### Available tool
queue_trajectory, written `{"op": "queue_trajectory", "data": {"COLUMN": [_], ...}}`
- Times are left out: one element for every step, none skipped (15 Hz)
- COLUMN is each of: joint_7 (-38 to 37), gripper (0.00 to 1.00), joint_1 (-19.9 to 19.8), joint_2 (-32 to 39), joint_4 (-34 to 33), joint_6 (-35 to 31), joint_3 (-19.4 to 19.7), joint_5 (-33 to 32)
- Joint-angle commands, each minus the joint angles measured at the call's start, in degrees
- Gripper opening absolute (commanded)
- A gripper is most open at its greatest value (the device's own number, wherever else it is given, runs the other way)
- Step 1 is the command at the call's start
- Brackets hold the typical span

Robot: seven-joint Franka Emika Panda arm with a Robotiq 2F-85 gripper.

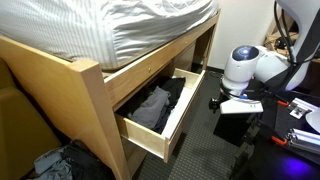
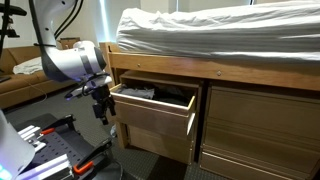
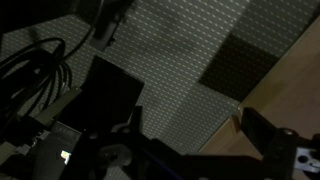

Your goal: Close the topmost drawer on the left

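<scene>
The top drawer (image 1: 181, 120) of the wooden bed frame stands pulled out and holds dark clothes (image 1: 155, 105). It also shows in an exterior view (image 2: 156, 120), with the clothes (image 2: 150, 93) inside. My gripper (image 1: 215, 101) hangs just beyond the drawer's front panel, close to its outer end, and is seen beside the drawer's corner in an exterior view (image 2: 100, 108). In the wrist view the gripper (image 3: 190, 118) is open and empty, with the light wood of the drawer front (image 3: 290, 90) at the right fingertip.
A mattress with white striped bedding (image 1: 140, 25) lies above the drawer. A closed drawer (image 2: 260, 125) sits beside the open one. Dark carpet (image 3: 170, 50) covers the floor. Cables and gear (image 1: 295, 125) lie behind the arm. Clothes (image 1: 60, 162) are piled by the bed post.
</scene>
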State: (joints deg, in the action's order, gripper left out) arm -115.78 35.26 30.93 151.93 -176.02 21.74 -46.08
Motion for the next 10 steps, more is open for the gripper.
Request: {"op": "queue_trajectory", "data": {"joint_7": [-2.28,-2.21,-2.21,-2.21,-2.21,-2.21,-2.21,-4.45,-7.17,-10.53], "gripper": [1.00,1.00,1.00,1.00,1.00,1.00,1.00,1.00,1.00,1.00], "joint_1": [0.79,3.10,3.07,3.09,3.11,3.12,3.12,6.27,9.08,13.20], "joint_2": [1.31,-0.11,-0.04,-0.04,-0.04,-0.04,-0.04,0.88,4.44,9.25], "joint_4": [-1.83,-1.18,-1.43,-1.43,-1.41,-1.40,-1.40,-2.19,-4.61,-7.52], "joint_6": [-3.13,-0.39,-0.45,-0.43,-0.43,-0.42,-0.42,-1.03,-2.17,-2.69], "joint_3": [2.55,3.48,3.46,3.45,3.45,3.44,3.44,6.14,8.41,11.80], "joint_5": [0.67,0.27,0.34,0.34,0.34,0.34,0.34,-0.46,-0.63,-0.98]}}
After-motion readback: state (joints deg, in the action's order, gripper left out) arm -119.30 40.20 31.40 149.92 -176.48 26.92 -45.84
